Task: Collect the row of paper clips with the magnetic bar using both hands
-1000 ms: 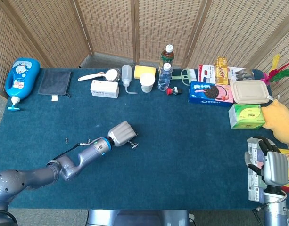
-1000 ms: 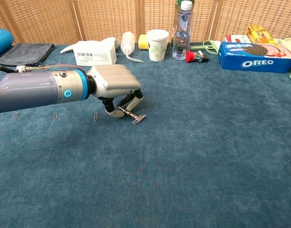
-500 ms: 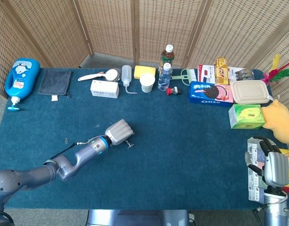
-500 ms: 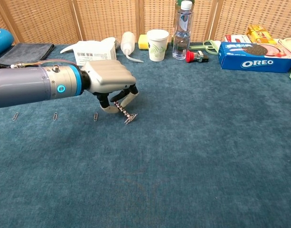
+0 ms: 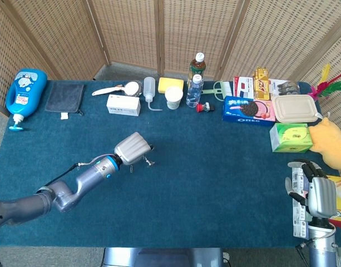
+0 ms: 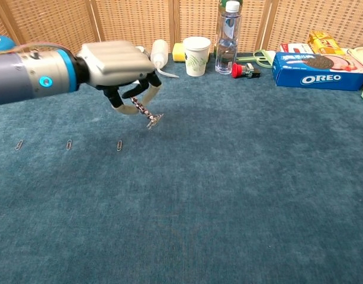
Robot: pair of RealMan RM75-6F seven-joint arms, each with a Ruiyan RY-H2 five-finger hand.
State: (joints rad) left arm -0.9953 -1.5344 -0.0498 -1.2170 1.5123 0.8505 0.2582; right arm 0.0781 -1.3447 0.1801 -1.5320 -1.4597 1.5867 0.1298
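1. My left hand (image 6: 119,62) is raised over the left-centre of the tabletop (image 6: 240,177), its fingers (image 6: 150,92) clamped on the upper end of the magnetic bar (image 6: 144,112).
2. The magnetic bar is a thin dark stick; its long axis slants downward and to the right, with a small clump of metal, clips as far as I can tell, at its lower tip.
3. The bar's lower tip sits above the cloth, not touching it in the chest view.
4. Three paper clips (image 6: 68,144) lie in a row on the tabletop, near and left of the bar, each one well apart from the next.
5. The chest view shows the clips and the bar's slant plainly; in the head view the left hand (image 5: 131,149) covers most of the bar (image 5: 148,162), and I can make out only one of the three clips there.
6. Only the head view shows my right hand (image 5: 313,194), at the near right corner, fingers upright and slightly apart, holding nothing.
7. The Oreo box (image 6: 319,71) stands far right.
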